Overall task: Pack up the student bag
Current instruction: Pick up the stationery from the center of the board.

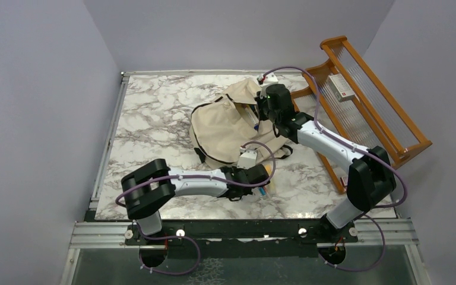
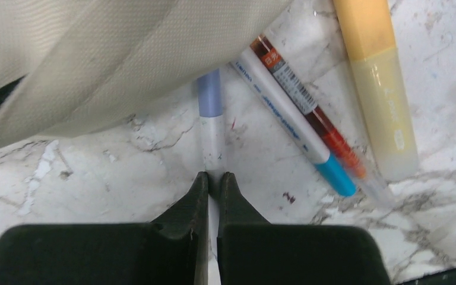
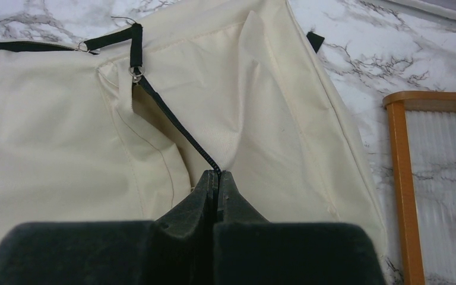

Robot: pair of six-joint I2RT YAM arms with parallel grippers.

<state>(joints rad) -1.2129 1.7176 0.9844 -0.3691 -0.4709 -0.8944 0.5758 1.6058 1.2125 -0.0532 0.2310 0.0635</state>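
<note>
The student bag (image 1: 222, 127) is a cream fabric backpack with black zippers, lying in the middle of the marble table. My right gripper (image 3: 218, 174) is shut on the bag's black zipper edge (image 3: 172, 122) and holds that flap up at the bag's far right side (image 1: 264, 104). My left gripper (image 2: 214, 176) is shut on a white pen with a lilac cap (image 2: 211, 119), low on the table in front of the bag (image 1: 265, 178). The pen's capped end lies under the bag's edge (image 2: 95, 65).
Beside the held pen lie a white pen with a blue end (image 2: 297, 124), a clear orange-red pen (image 2: 332, 139) and a yellow marker (image 2: 380, 89). A wooden rack (image 1: 362, 101) with a small white box (image 1: 339, 86) stands at the right.
</note>
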